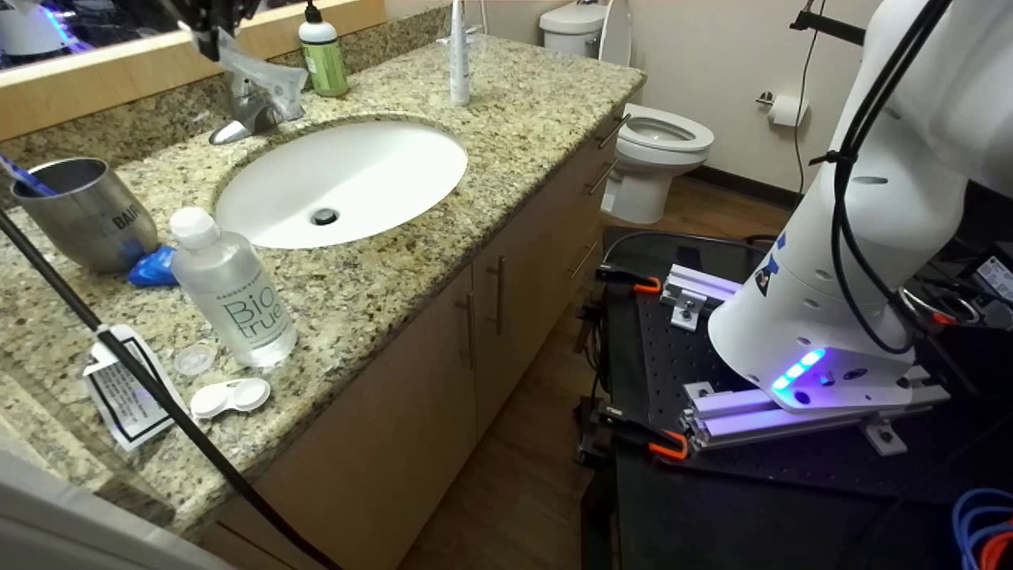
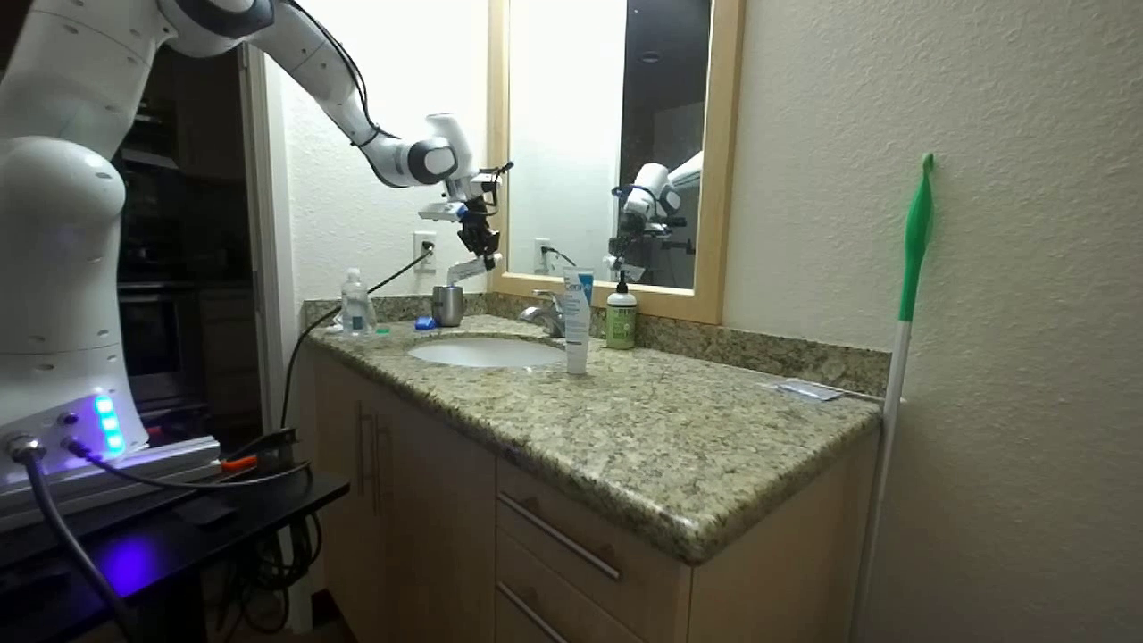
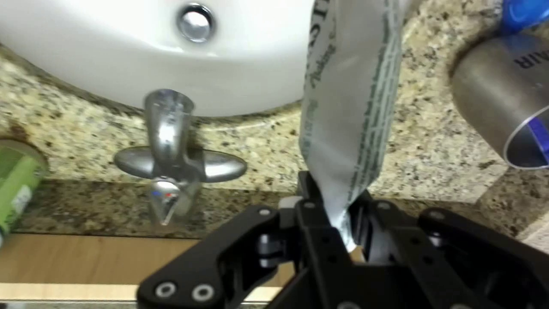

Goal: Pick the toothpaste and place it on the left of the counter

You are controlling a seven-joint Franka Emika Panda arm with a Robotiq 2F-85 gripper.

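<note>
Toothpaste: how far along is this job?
Looks done: the pick; the toothpaste is off the counter. In hand: the end effector pinches one end of it. Remaining: placing on the counter's left and letting go, since it's aloft and gripped.

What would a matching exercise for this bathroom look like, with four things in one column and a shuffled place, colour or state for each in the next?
Column one
1. toothpaste
2. pump bottle
3. metal cup
4. sink basin

Column two
A. blue handle poking out of it
B. white, oval, set into the counter
C. green, with white shoulders
D. pinched in the hand

Right pairs: 1-D, 2-C, 3-A, 4-B
</note>
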